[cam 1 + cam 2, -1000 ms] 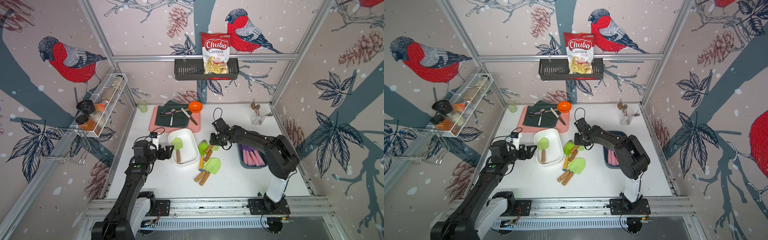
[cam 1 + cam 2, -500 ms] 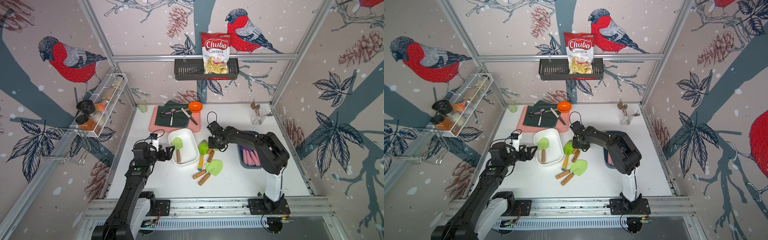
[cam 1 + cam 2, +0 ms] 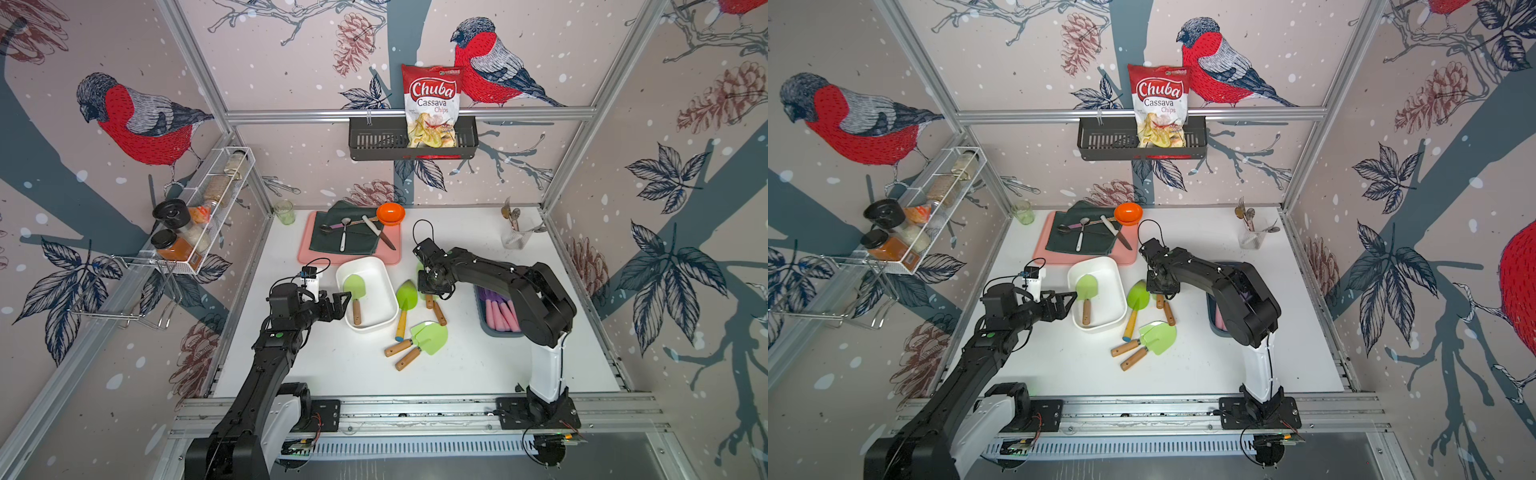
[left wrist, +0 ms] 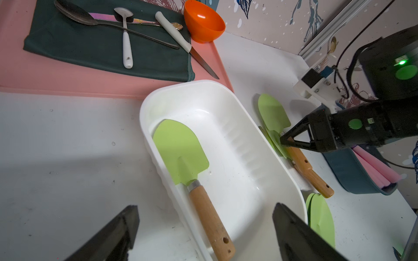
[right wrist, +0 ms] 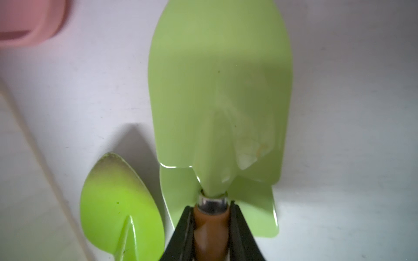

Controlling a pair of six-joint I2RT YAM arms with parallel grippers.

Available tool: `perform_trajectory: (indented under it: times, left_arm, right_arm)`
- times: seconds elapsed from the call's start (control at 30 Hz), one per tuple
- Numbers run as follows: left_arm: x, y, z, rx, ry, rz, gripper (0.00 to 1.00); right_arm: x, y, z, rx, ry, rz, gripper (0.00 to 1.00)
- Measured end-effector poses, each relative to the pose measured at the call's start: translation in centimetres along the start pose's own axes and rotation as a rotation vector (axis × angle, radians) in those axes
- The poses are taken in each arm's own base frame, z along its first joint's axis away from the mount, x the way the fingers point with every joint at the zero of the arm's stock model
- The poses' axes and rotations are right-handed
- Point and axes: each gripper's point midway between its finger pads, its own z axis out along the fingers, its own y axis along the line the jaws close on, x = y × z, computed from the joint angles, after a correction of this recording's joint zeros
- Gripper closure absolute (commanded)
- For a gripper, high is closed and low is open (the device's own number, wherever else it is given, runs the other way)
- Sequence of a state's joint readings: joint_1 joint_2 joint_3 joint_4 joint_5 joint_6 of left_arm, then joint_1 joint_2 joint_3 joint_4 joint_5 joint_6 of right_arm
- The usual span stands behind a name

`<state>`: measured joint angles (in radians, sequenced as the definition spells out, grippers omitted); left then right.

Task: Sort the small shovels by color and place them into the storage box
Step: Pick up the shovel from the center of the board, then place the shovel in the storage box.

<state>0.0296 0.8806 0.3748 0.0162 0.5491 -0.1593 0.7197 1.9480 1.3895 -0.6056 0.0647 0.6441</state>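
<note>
Right gripper [image 5: 211,210]: I see it pinching the wooden handle of a green shovel [image 5: 220,90], at centre in both top views.
Left gripper [image 3: 341,302]: spread, just left of the white box [image 3: 380,291].
White box: holds another shovel [image 3: 354,286], green.
Blue box [image 3: 484,324]: pink-handled shovels [image 3: 500,316], right of centre.

Wallpaper [image 3: 291,62] printed with red-breasted birds, pine cones and dark leaves is covering the walls. Aluminium framing [image 3: 316,113] is bracing the corners. A black basket [image 3: 374,141] is hanging from the back rail, holding a chips bag [image 3: 432,104]. A wire rack [image 3: 216,195] is carrying jars on a side wall. The white tabletop [image 3: 478,365] is sitting evenly lit.
</note>
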Motion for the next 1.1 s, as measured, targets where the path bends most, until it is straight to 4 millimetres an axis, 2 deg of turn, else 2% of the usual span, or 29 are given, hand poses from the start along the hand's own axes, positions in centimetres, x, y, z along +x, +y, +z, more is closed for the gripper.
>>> perform_trajectory:
  times: [0.1,0.2,0.3,0.4,0.47,0.57,0.63,0.7,0.83,1.1]
  left_arm:
    - [0.0,0.0,0.1,0.0,0.003,-0.004,0.04]
    - [0.2,0.3,0.5,-0.004,0.02,-0.034,0.04]
    - [0.5,0.9,1.2,-0.012,0.052,-0.088,0.04]
    - [0.6,1.5,2.0,-0.025,0.079,-0.136,0.04]
    - [0.2,2.1,2.3,-0.051,0.08,-0.173,0.04]
    - [-0.8,3.3,2.2,-0.097,0.056,-0.214,0.04]
    - [-1.2,4.1,2.0,-0.131,0.038,-0.224,0.04]
    - [-1.1,4.8,1.9,-0.151,0.035,-0.255,0.04]
    - [-0.7,6.0,1.9,-0.193,0.042,-0.29,0.04]
    - [-0.1,7.0,1.9,-0.226,0.05,-0.348,0.04]
  right_arm:
    - [-0.5,0.1,-1.6,-0.018,-0.039,-0.01,0.95]
    - [-0.5,0.4,-2.2,-0.026,-0.056,-0.018,0.97]
    - [-0.7,1.5,-3.1,-0.03,-0.075,-0.054,0.97]
    - [-1.7,4.8,-5.2,-0.068,-0.137,-0.117,0.97]
    - [-2.2,8.0,-6.7,-0.116,-0.182,-0.172,0.97]
    - [-2.0,12.0,-7.4,-0.168,-0.206,-0.228,0.97]
    - [-1.1,14.0,-6.7,-0.188,-0.186,-0.271,0.97]
    - [-0.4,15.2,-5.4,-0.194,-0.153,-0.296,0.97]
    - [1.2,16.3,-2.4,-0.188,-0.077,-0.322,0.97]
    - [1.3,17.7,0.6,-0.219,-0.023,-0.316,0.95]
